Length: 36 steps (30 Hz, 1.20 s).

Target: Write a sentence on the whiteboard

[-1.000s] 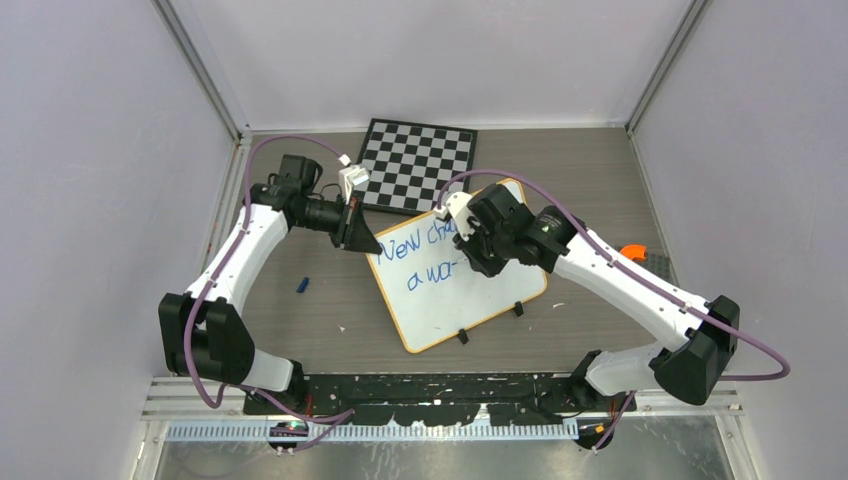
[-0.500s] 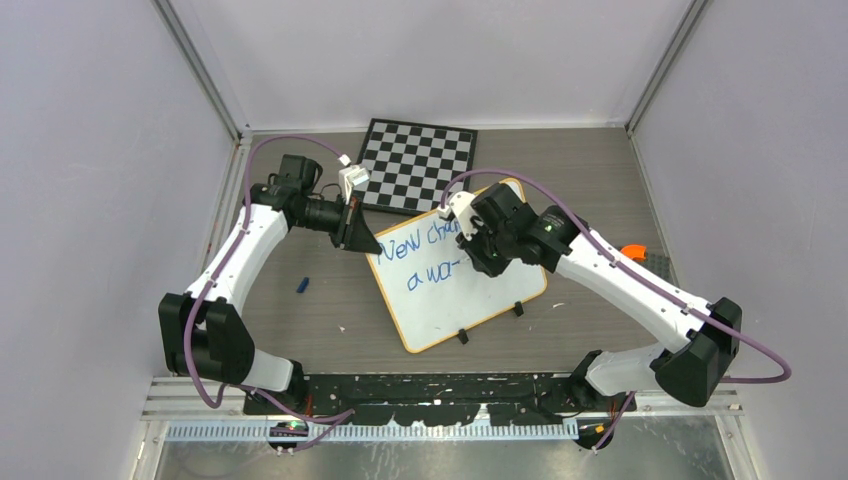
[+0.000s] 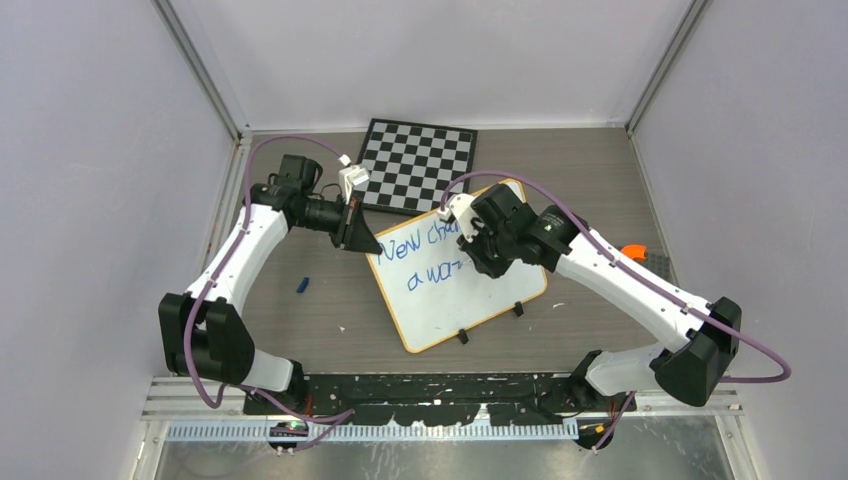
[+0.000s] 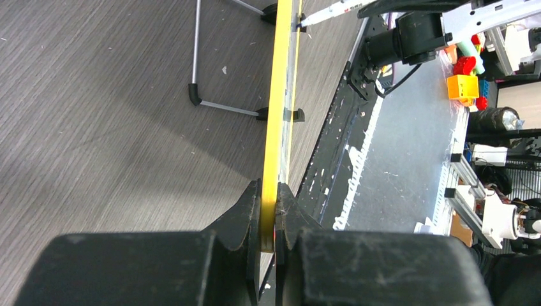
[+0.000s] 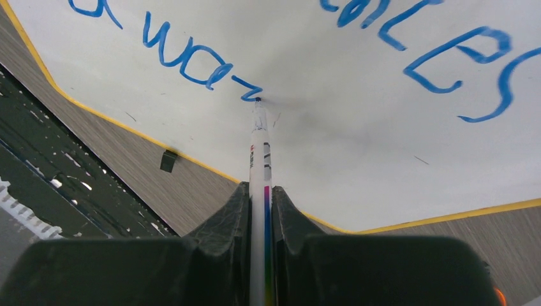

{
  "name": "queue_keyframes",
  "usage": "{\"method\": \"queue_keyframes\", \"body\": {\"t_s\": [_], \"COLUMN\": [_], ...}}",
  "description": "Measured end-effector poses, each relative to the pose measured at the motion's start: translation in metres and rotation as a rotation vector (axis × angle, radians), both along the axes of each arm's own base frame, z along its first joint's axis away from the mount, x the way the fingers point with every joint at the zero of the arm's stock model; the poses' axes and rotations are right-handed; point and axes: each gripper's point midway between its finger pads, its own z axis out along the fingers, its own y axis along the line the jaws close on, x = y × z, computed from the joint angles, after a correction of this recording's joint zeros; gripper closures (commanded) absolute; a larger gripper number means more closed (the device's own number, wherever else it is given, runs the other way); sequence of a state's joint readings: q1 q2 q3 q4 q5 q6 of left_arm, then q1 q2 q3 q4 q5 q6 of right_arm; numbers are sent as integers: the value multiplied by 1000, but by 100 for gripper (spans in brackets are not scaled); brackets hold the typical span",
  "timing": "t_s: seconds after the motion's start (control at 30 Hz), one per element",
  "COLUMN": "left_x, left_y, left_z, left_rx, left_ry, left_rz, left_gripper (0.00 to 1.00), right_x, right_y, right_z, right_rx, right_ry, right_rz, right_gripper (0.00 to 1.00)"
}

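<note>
The whiteboard point(image 3: 480, 295), white with a thin orange rim, lies tilted at the table's middle with blue writing on it. My left gripper point(image 3: 368, 243) is shut on its left rim; in the left wrist view the yellow edge point(image 4: 281, 95) runs straight between my jaws point(image 4: 270, 217). My right gripper point(image 3: 470, 255) hangs over the board's upper middle, shut on a white marker point(image 5: 259, 159) with a rainbow stripe. The marker's tip touches the whiteboard point(image 5: 357, 146) at the end of the second line of blue letters point(image 5: 191, 60). Part of the first line is hidden under the right wrist in the top view.
A black-and-white chessboard point(image 3: 418, 165) lies behind the whiteboard, touching its far edge. A small blue cap point(image 3: 302, 285) sits on the wood table left of the board. An orange object point(image 3: 630, 250) shows at the right edge. Two black clips point(image 3: 463, 336) stick out at the board's near rim.
The right wrist has shifted slightly to the right while the marker stays on the board, and the last blue stroke has grown a little. The left arm has not moved.
</note>
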State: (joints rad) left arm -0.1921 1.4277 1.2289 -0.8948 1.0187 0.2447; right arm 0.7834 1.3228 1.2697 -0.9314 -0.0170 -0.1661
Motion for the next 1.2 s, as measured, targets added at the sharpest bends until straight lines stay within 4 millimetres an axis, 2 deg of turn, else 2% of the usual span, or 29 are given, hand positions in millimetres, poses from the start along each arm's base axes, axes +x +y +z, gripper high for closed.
{"method": "queue_keyframes", "body": {"t_s": [0.23,0.33,0.8,1.2], "left_x": [0,0,0,0], "left_y": [0,0,0,-1], "left_z": [0,0,0,0], "left_rx": [-2,-2,-1,-2], "left_ry": [-2,-2,-2,-2], "left_rz": [-3,-3,-3,-4], "left_gripper": [100,100,100,100], "right_x": [11,11,9,8], "right_y": [5,7,10,5], "right_z": [24,29,12,18], "right_rx": [25,40,12,15], "right_ry": [-54,-57,-15,-34], "right_rz": [-6,0,13,3], "right_gripper": [100,100,100,100]}}
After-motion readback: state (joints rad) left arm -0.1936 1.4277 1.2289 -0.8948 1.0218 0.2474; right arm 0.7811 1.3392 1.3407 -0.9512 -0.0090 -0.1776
